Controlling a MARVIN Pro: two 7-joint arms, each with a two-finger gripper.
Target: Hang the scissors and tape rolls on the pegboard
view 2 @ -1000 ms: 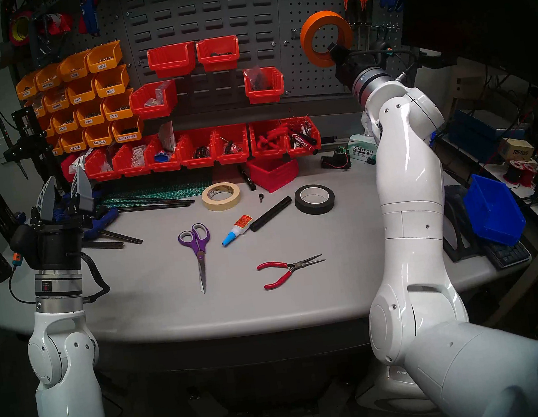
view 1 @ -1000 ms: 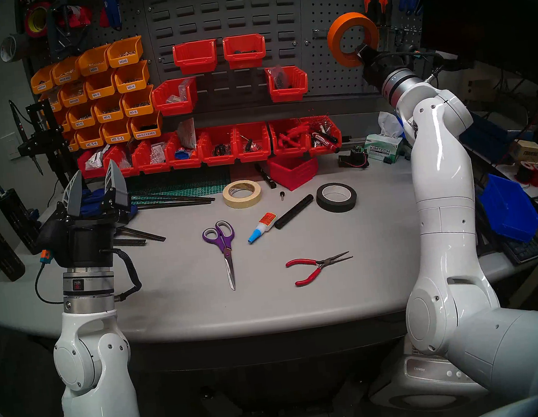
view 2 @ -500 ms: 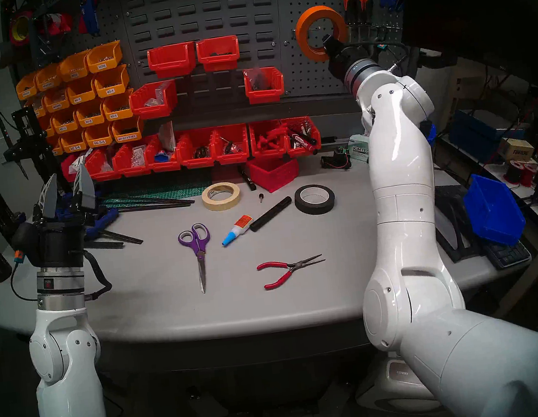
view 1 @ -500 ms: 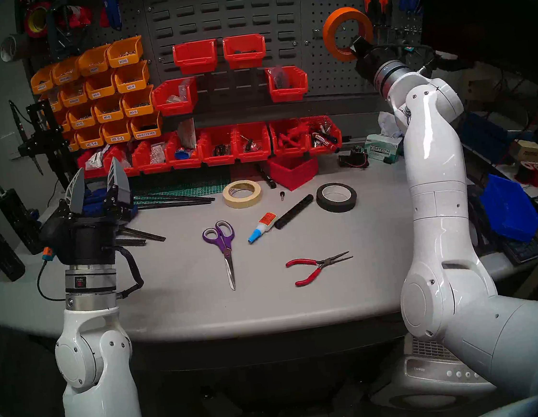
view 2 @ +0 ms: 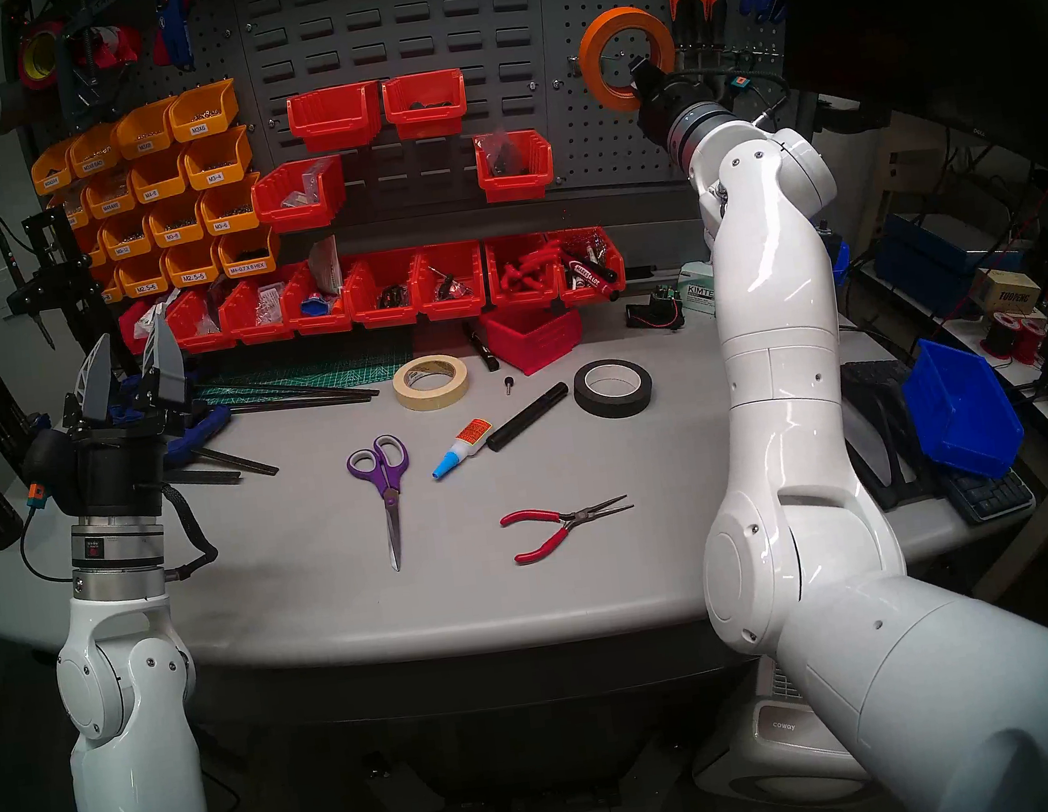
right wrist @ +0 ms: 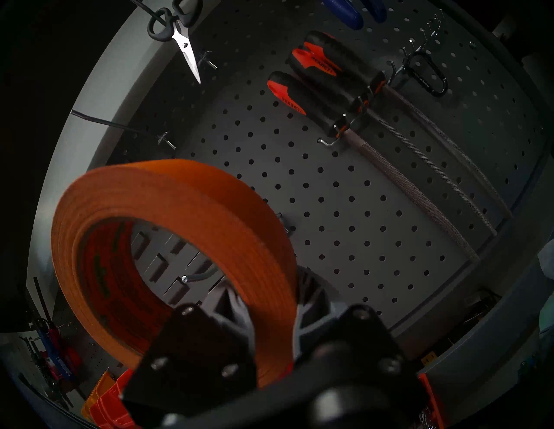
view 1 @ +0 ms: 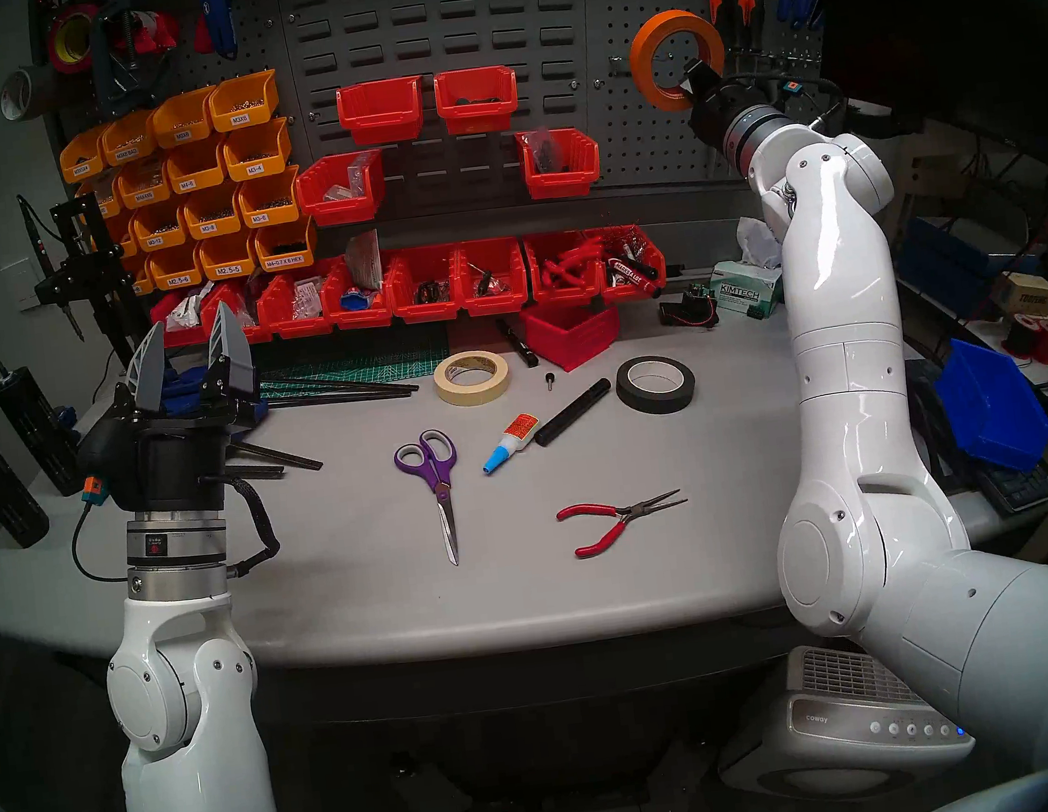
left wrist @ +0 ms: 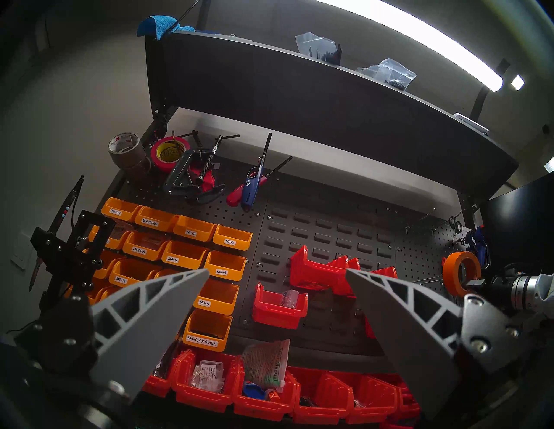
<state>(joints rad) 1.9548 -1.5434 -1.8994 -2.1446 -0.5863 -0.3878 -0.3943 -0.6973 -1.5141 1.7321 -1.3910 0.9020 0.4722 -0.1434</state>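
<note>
Orange tape roll raised to the pegboard, other items on the table.

The right gripper (view 1: 694,78) is clamped on the rim of the orange tape roll (view 1: 647,65), held up before the pegboard (view 1: 640,135) at far right, just left of the orange-and-black files (right wrist: 317,78). The left gripper (view 1: 190,358), jaws apart, holds nothing at near left. The cream masking-tape roll (view 1: 473,378) and the scissors (view 1: 434,471) lie mid-table.

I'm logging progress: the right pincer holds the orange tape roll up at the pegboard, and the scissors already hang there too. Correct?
Not quite. The right pincer does hold the orange tape roll at the pegboard, but the purple-handled scissors lie on the table, as the head view shows.
</note>
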